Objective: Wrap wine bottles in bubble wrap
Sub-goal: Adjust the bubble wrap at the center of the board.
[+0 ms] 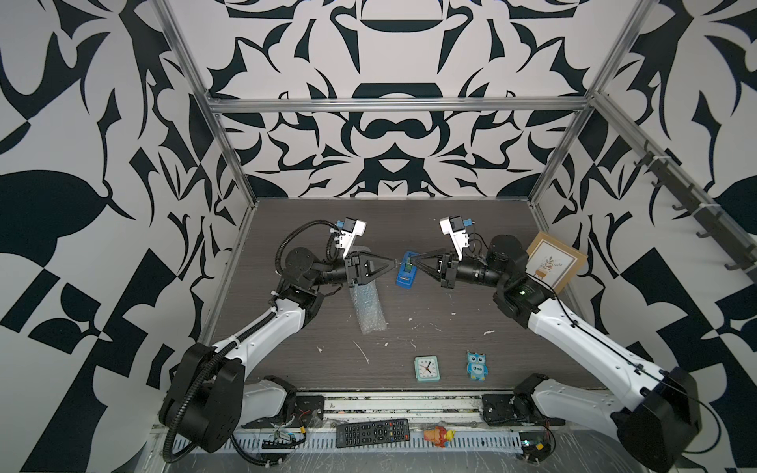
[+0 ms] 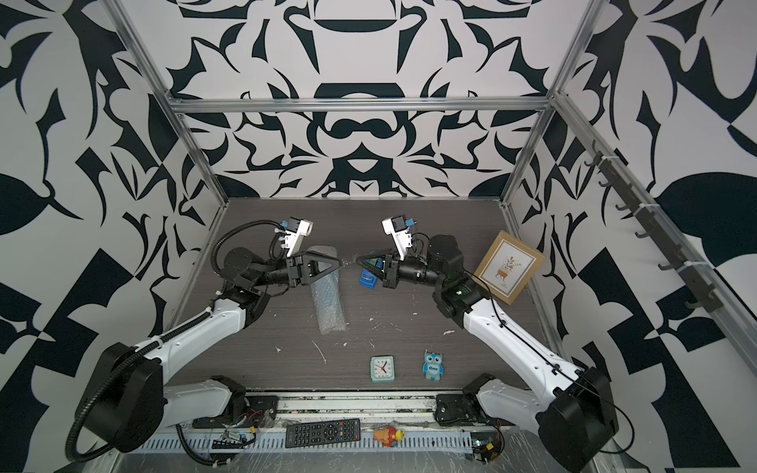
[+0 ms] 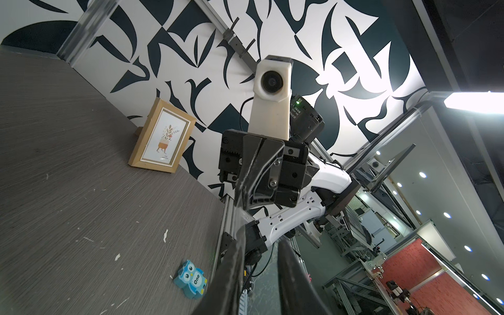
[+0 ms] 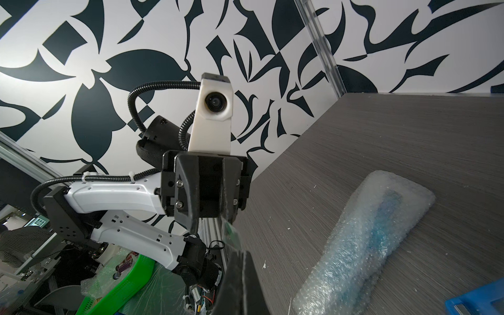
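At 9 o'clock from the middle of the table point(image 1: 450, 344) lies the bubble wrap point(image 1: 369, 307), rolled around the bottle point(image 4: 381, 226), whose blue shows through. Above the dispenser point(image 1: 404, 277), at 3 o'clock of the roll, the left gripper point(image 1: 392, 262) and the right gripper point(image 1: 413, 260) meet tip to tip. The right gripper is pressed together on a clear strip point(image 4: 228, 231); the left gripper is slightly spread; whether it is moving, I cannot tell. Toward 6 o'clock there is bare wood with white scraps point(image 1: 360, 352) up to the front edge, where an owl point(image 1: 476, 365) reads "One".
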`<state>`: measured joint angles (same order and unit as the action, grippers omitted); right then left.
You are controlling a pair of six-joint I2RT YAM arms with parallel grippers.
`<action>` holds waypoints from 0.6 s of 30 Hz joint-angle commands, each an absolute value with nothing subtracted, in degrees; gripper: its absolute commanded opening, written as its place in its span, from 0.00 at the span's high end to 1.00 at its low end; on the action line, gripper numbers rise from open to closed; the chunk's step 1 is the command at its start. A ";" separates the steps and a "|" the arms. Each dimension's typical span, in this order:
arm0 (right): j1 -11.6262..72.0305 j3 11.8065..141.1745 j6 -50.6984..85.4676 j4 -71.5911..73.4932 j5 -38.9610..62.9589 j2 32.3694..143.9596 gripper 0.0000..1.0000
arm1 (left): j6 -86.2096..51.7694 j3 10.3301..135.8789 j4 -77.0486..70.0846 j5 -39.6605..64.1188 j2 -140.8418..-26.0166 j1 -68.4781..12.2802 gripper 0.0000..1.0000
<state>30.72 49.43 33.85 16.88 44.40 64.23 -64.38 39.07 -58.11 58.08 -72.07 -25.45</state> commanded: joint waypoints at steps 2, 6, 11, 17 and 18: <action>30.56 50.63 32.74 17.80 43.07 64.06 1.00 | -64.45 38.79 -59.30 59.28 -71.98 -25.22 0.79; 30.53 50.73 32.78 17.78 43.18 64.18 1.00 | -63.95 39.14 -58.14 59.37 -71.72 -25.22 0.87; 30.58 50.64 32.95 17.30 42.86 64.31 1.00 | -59.34 40.29 -49.38 58.16 -69.32 -25.09 1.00; 30.57 50.31 33.22 15.66 40.85 63.98 1.00 | -43.54 45.13 -19.74 55.00 -62.37 -23.80 1.00; 30.58 50.22 33.39 15.59 40.73 63.96 0.96 | -40.65 46.33 -14.71 54.31 -61.37 -23.82 1.00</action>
<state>31.05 49.41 33.63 14.92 42.87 64.23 -50.81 42.85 -31.53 55.88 -64.62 -24.43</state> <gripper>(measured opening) 0.047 0.041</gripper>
